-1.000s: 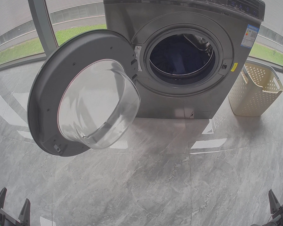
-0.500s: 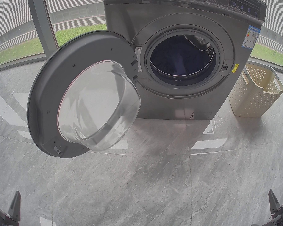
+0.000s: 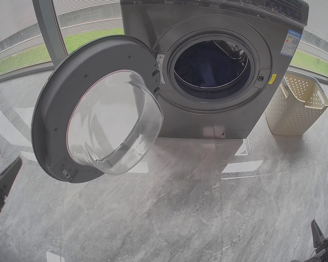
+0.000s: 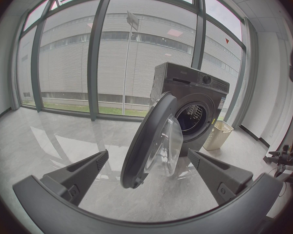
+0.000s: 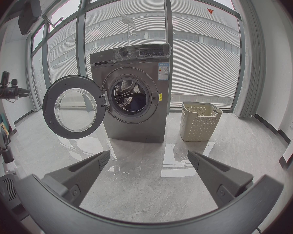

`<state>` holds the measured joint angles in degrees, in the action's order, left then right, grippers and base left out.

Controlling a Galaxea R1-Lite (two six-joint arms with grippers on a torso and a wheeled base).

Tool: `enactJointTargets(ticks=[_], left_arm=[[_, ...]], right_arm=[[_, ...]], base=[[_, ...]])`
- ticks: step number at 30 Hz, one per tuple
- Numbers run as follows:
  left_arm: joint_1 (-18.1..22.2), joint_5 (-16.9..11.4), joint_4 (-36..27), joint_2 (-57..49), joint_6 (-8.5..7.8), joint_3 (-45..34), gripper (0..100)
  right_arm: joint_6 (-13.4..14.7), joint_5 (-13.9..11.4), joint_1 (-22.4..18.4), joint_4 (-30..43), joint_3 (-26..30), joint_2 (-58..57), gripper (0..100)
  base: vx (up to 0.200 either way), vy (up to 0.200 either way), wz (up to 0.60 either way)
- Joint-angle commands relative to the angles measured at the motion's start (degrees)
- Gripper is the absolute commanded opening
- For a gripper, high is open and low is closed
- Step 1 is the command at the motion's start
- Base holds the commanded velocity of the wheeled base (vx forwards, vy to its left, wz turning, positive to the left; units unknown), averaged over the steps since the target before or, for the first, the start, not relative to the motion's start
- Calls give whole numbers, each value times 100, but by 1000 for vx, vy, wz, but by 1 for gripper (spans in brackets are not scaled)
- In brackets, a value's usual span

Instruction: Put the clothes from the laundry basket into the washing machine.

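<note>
Left pincer [image 4: 147, 153] and right pincer [image 5: 148, 153]: both spread wide, holding nothing. Washing machine [image 3: 207, 124] door [image 3: 62, 102] hangs open to the left. Dark clothes [image 5: 138, 102] lie inside the drum. Blue-white label [image 3: 290, 42] and yellow sticker [image 3: 272, 78]: print unreadable. Laundry basket [image 3: 297, 106] stands just right of the machine.

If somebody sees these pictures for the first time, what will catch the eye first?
First comes the grey washing machine in the middle, with its round door standing wide open toward the robot's left. Inside the drum lies a dark cloth. A cream laundry basket stands beside the machine, on the robot's right.
</note>
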<state>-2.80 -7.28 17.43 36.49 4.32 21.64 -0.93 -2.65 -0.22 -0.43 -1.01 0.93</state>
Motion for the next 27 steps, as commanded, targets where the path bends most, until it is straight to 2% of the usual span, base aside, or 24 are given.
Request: enactJointTargets(ticks=[1,15,19,23,25,27], left_arm=[[-54,-468,920,2469,69,904,100],[-150,-538,1157,2952,43,1185,100],[-361,-802,1157,2934,69,1071,100],[-519,-933,1175,2882,52,921,100],[-783,-1206,1254,2627,61,657,100],[-897,-1285,1271,2521,69,570,100]], right_arm=[[-4,1,-4,-1,101,-93,100],[-4,1,-4,-1,101,-93,100],[-4,1,-4,-1,101,-93,100],[-4,1,-4,-1,101,-93,100],[-4,1,-4,-1,101,-93,100],[-4,1,-4,-1,101,-93,100]], base=[[0,0,0],[0,0,0],[0,0,0],[0,0,0],[0,0,0],[0,0,0]])
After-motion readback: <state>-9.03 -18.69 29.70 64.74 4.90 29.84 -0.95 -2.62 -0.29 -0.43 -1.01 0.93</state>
